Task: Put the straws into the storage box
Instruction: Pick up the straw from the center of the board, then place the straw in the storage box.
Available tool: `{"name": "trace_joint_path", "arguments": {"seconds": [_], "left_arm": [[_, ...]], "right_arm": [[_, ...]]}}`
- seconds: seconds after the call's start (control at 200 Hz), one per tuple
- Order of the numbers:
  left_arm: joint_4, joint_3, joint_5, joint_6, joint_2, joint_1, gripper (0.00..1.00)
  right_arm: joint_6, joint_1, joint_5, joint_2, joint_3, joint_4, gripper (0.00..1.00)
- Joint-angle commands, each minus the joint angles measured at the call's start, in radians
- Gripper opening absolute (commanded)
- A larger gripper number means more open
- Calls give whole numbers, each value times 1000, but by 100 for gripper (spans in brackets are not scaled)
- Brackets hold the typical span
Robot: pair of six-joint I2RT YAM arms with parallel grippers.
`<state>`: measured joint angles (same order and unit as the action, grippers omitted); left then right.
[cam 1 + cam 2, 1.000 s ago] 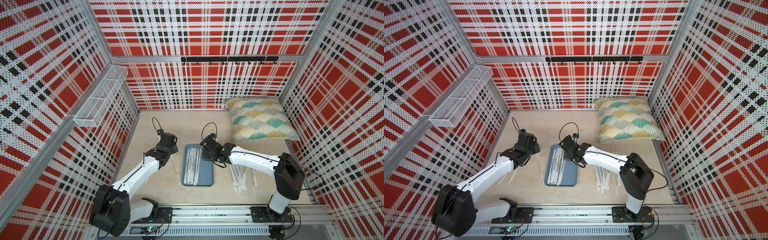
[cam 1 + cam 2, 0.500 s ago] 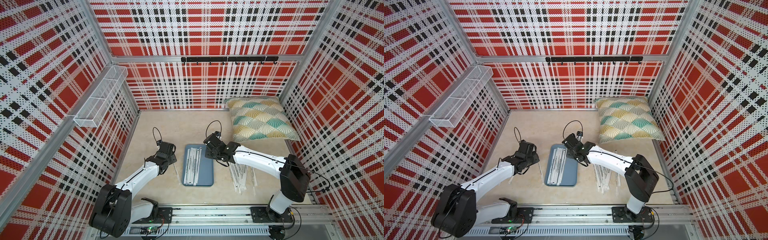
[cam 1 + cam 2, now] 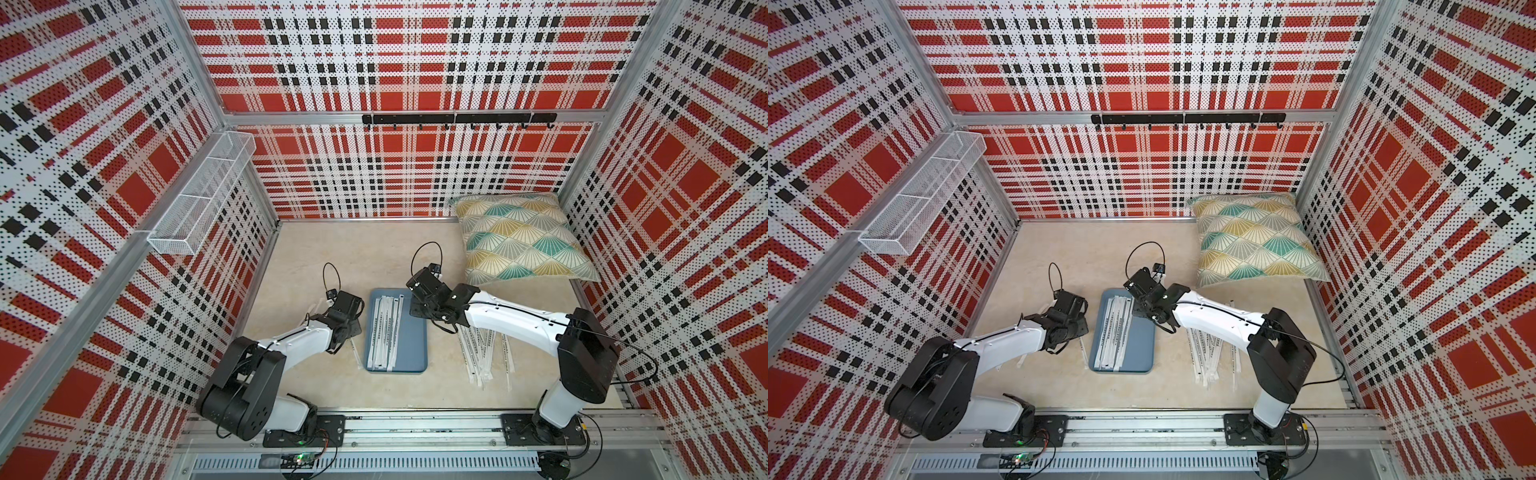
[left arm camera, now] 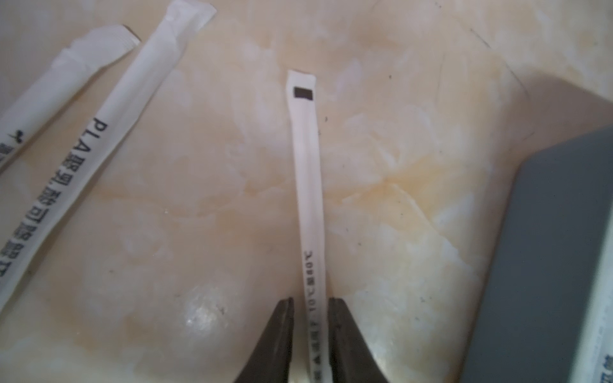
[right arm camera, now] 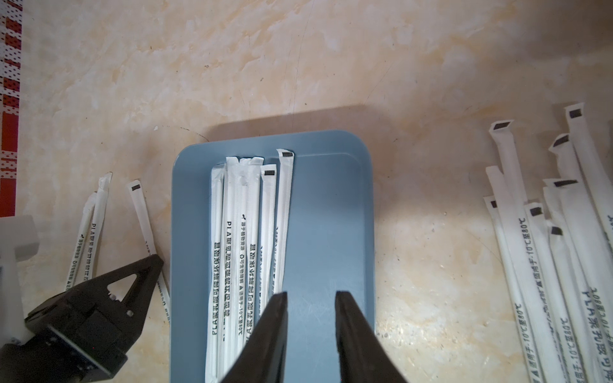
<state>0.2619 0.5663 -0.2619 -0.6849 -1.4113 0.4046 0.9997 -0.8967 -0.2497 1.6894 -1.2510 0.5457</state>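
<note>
Straddling flat paper-wrapped straw (image 4: 305, 185), left gripper (image 4: 311, 301)

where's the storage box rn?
In a top view the storage box lies on the table, just right of the left gripper and under the right gripper. Loose straws flank it, most on its right.

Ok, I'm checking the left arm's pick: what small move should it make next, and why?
Probably close the left gripper firmly on the straw between its jaws. The jaws flank it closely where it lies on the table beside the storage box, but a firm pinch isn't evident.
</note>
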Motion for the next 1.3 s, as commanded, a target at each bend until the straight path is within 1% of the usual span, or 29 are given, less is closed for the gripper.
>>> {"name": "trace_joint_path", "arguments": {"seconds": [0.0, 0.08, 0.125, 0.23, 0.271, 0.346, 0.436, 0.471, 0.511, 0.551, 0.636, 0.887, 1.012, 1.132, 1.293], "left_arm": [[26, -34, -24, -17, 5, 9, 8], [54, -24, -52, -16, 45, 2, 4], [63, 3, -57, -9, 63, -10, 3], [151, 159, -137, 48, 85, -23, 1], [170, 221, -145, 79, 93, -15, 1], [149, 303, -127, 104, 108, 57, 1], [78, 349, -56, 114, 82, 199, 1], [40, 347, -22, 112, 62, 251, 1], [1, 341, 12, 102, 35, 291, 1], [-41, 326, 42, 93, 6, 319, 1], [-102, 307, 61, 84, -57, 356, 1], [-257, 229, 105, 24, -183, 377, 1], [-273, 211, 94, 6, -221, 382, 1], [-295, 189, 93, -8, -227, 379, 2], [-278, 190, 84, -17, -238, 373, 4]], "right_arm": [[3, -7, -8, 9, 3, -21, 32], [-1, -7, -7, 11, -2, -22, 32], [-4, -7, -4, 17, -5, -21, 32], [-8, -7, 3, 23, -13, -18, 32], [-5, -6, 0, 18, -10, -12, 32], [5, -5, -16, -3, 8, -11, 32], [18, 6, -35, -32, 35, -3, 32], [23, 12, -45, -45, 47, 0, 32], [26, 18, -56, -61, 61, -1, 32], [30, 27, -62, -74, 73, 2, 32], [30, 43, -72, -97, 88, 16, 31], [33, 54, -73, -118, 107, 38, 31], [36, 55, -66, -111, 108, 37, 31], [32, 55, -65, -106, 105, 36, 31], [28, 55, -61, -101, 102, 37, 31]]}}
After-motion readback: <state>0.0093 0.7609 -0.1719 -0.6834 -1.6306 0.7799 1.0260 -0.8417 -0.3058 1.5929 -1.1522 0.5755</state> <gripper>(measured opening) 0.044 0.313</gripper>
